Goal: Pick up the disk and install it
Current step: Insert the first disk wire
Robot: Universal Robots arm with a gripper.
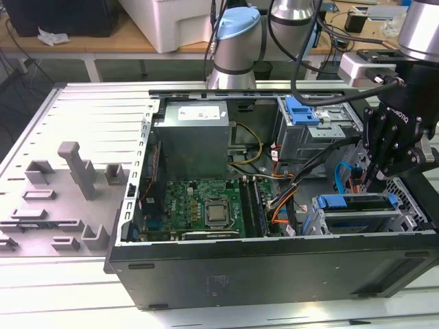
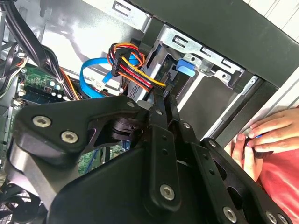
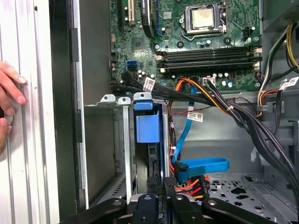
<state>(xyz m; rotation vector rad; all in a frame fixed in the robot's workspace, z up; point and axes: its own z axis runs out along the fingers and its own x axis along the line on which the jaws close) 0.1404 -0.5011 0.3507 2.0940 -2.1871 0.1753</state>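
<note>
You see the disk [image 1: 358, 202] edge-on in the drive cage [image 1: 321, 223], at four o'clock of the case [image 1: 274, 277] in the exterior view, its label hidden. In the first wrist view, the picture's edge cuts off the gripper [image 3: 162, 182] and a person's hand [image 3: 11, 86].

The disk [image 1: 357, 201] stands on edge, seated in a slot of the metal drive cage [image 1: 322, 221]. The cage sits at the exterior view's right, just inside the near wall of the computer case [image 1: 274, 274]. The disk's blue carrier rail [image 3: 147, 126] faces upward.
</note>
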